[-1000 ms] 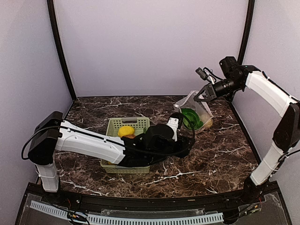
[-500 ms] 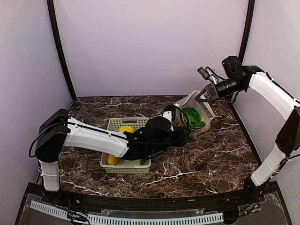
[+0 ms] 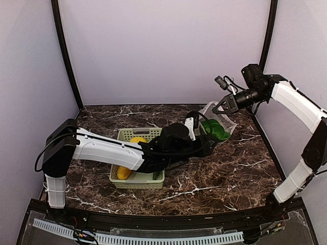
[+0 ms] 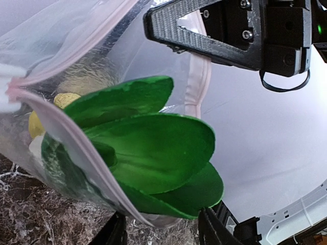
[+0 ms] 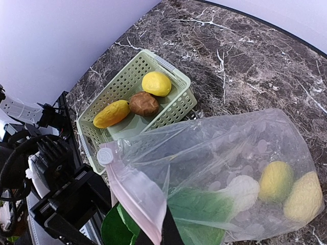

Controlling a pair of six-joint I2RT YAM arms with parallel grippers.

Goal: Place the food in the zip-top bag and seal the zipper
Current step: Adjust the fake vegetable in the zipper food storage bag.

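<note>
Zip-top bag point(image 5: 255, 148), zipper point(image 5: 135, 196) clenched in my right gripper point(image 3: 218, 106), bok choy point(image 4: 153, 148) inside, left gripper point(image 4: 163, 229) released, only right wrist shows basket's point(image 5: 179, 104) potato point(image 5: 143, 103), 10 o'clock.

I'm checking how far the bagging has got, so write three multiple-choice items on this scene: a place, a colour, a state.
1. Where is the brown potato? A in the basket; B on the bare table; C between gripper fingers.
2. What colour are the bok choy leaves? A yellow; B green; C purple.
3. The mouth of the zip-top bag is: A zipped shut; B folded under; C open.
Answers: A, it lies beside the lemon inside the lattice walls; B, plain in the left wrist view; C, leaves poke out through it while the right gripper holds its edge.
</note>
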